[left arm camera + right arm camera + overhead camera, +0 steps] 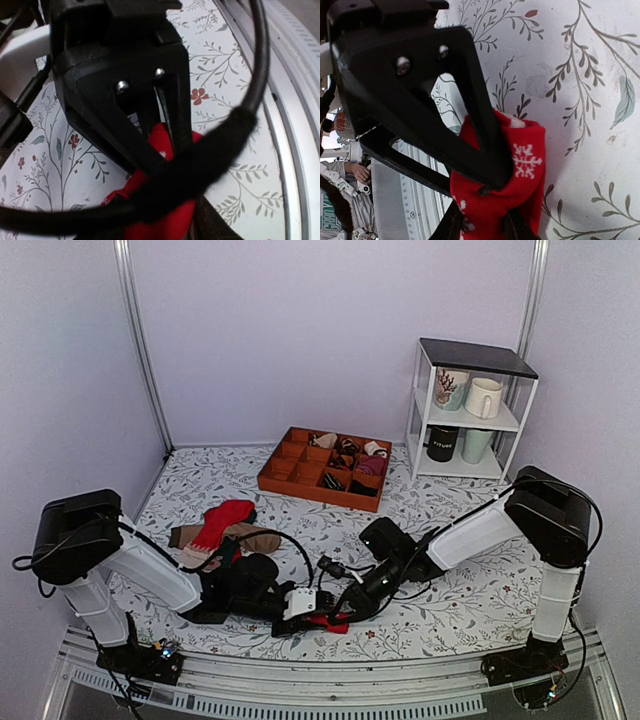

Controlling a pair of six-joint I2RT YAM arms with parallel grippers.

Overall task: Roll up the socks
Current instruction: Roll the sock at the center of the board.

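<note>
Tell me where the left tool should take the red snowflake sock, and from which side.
Take the red snowflake sock at its free end, away from the right tool that pinches it, coming in from the left at a low slant: it lies bunched low on the table.

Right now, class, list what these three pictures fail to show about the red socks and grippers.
Top view: the socks lie mostly under the left gripper and right gripper; how far rolled, unclear.
Left wrist view: a blurred cable crosses the fingertips; whether they pinch is unclear.
Right wrist view: the bottom edge cuts off the socks' lower part.
</note>
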